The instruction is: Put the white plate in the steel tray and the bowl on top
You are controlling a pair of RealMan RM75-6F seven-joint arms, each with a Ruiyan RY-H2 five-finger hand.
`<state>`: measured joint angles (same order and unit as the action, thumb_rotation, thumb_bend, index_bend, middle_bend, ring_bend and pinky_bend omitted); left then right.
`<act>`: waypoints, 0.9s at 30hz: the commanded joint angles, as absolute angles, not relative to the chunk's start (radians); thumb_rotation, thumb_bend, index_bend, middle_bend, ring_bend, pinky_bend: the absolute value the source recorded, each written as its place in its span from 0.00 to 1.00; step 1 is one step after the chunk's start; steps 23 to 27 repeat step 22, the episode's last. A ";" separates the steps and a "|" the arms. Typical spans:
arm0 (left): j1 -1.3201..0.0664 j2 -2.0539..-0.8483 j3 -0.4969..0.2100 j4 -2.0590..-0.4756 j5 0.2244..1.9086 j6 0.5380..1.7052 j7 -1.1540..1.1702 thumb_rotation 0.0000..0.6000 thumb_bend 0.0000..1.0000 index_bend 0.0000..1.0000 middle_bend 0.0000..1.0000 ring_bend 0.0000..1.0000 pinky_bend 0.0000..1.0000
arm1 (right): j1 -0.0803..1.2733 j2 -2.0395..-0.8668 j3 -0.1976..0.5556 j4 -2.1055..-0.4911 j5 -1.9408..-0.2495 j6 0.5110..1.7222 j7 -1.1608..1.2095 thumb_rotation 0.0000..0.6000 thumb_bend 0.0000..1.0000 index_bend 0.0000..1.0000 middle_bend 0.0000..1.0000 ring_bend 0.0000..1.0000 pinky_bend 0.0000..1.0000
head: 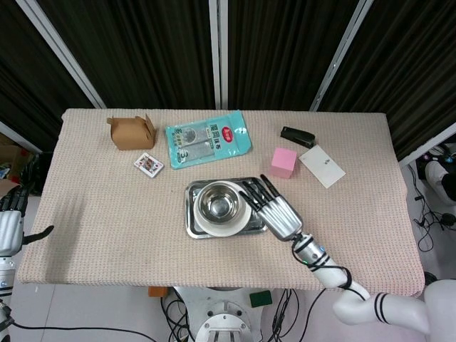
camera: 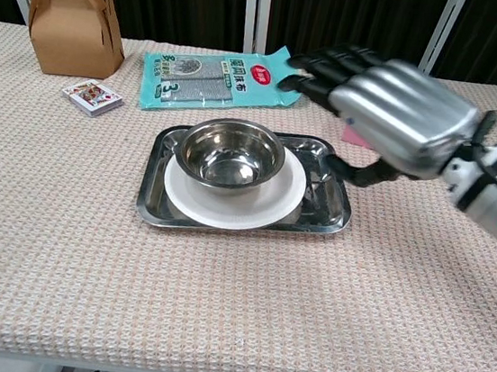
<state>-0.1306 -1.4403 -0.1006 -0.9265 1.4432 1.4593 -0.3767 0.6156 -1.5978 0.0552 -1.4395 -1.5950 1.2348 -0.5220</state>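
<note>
The steel tray (head: 195, 226) (camera: 333, 205) lies near the table's middle front. In it sits the white plate (head: 202, 224) (camera: 227, 209), and the steel bowl (head: 217, 201) (camera: 232, 153) stands upright on the plate. My right hand (head: 273, 211) (camera: 393, 113) hovers above the tray's right end, raised off the bowl, fingers spread and holding nothing. Only a sliver of my left hand (head: 10, 221) shows, at the left edge of the head view just beyond the table; how its fingers lie is unclear.
Behind the tray lie a teal wipes packet (head: 208, 138) (camera: 221, 76), a brown cardboard box (head: 131, 132) (camera: 72, 27) and a card deck (head: 148, 164) (camera: 91, 96). To the right are a pink cube (head: 283, 162), a black stapler (head: 297, 136) (camera: 399, 85) and a white envelope (head: 321, 166) (camera: 453, 144).
</note>
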 commanded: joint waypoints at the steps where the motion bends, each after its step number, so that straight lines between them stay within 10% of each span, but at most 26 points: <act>1: -0.127 -1.420 -0.086 -0.955 1.462 1.474 -0.344 1.00 0.01 0.07 0.12 0.07 0.17 | 0.478 -1.398 -0.006 -1.555 -1.554 1.342 -0.398 1.00 0.34 0.02 0.00 0.00 0.00; 27: -0.075 -1.324 0.006 -1.081 1.561 1.539 -0.224 0.87 0.01 0.10 0.12 0.07 0.15 | 0.188 -1.263 -0.031 -1.334 -1.384 1.430 -0.010 1.00 0.31 0.00 0.00 0.00 0.00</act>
